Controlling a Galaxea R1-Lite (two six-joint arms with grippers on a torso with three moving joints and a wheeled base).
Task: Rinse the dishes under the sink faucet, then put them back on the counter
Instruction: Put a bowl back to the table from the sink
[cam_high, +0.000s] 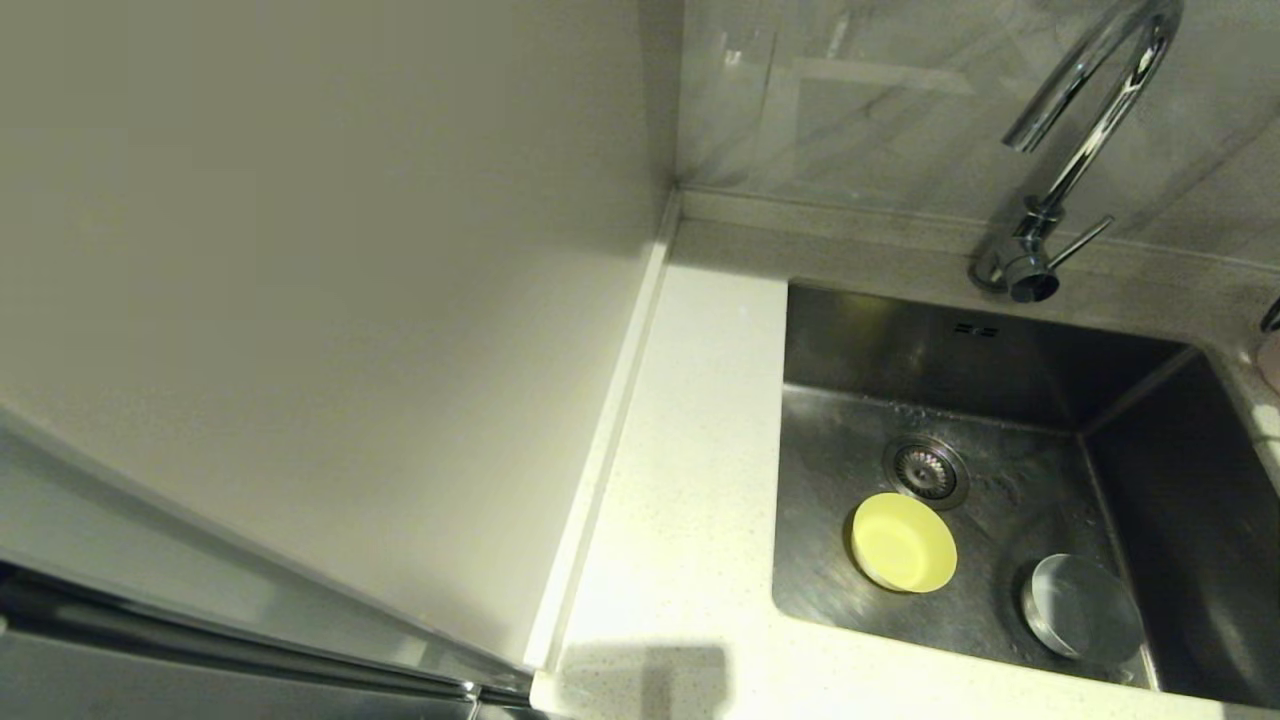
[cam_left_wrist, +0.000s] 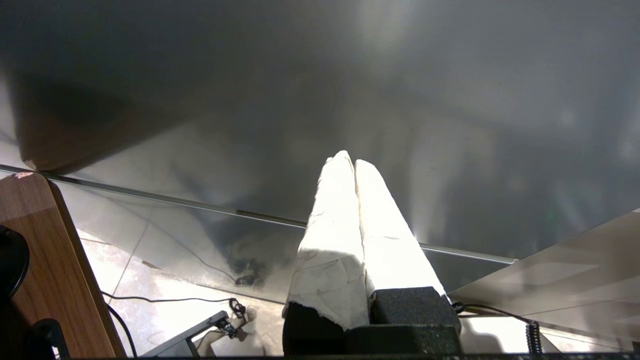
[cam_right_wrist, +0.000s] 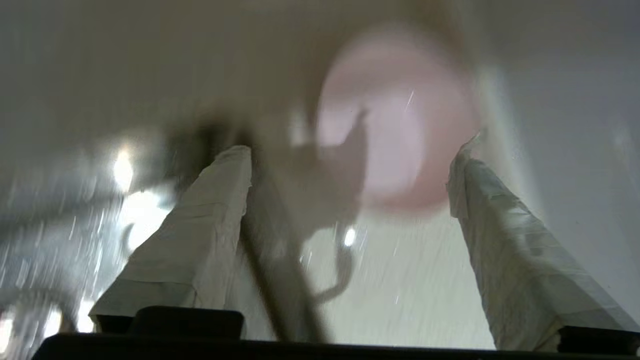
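Observation:
Two bowls lie in the steel sink (cam_high: 1000, 370). The yellow bowl (cam_high: 903, 541) sits just in front of the round drain (cam_high: 925, 470), and the grey bowl (cam_high: 1082, 607) is near the front right. The chrome faucet (cam_high: 1080, 150) arches over the sink's back edge. A sliver of the pink bowl (cam_high: 1272, 362) shows at the right edge of the head view. In the right wrist view the pink bowl (cam_right_wrist: 395, 120) rests on the white counter (cam_right_wrist: 400, 280) ahead of my open right gripper (cam_right_wrist: 352, 150), which holds nothing. My left gripper (cam_left_wrist: 352, 162) is shut and empty, parked low, away from the sink.
A white speckled counter (cam_high: 690, 480) runs along the sink's left side, bounded by a low rim and a plain white upright panel (cam_high: 350, 300). A grey tiled wall stands behind the faucet. The left wrist view shows a metal cabinet front (cam_left_wrist: 450, 125), floor and cables.

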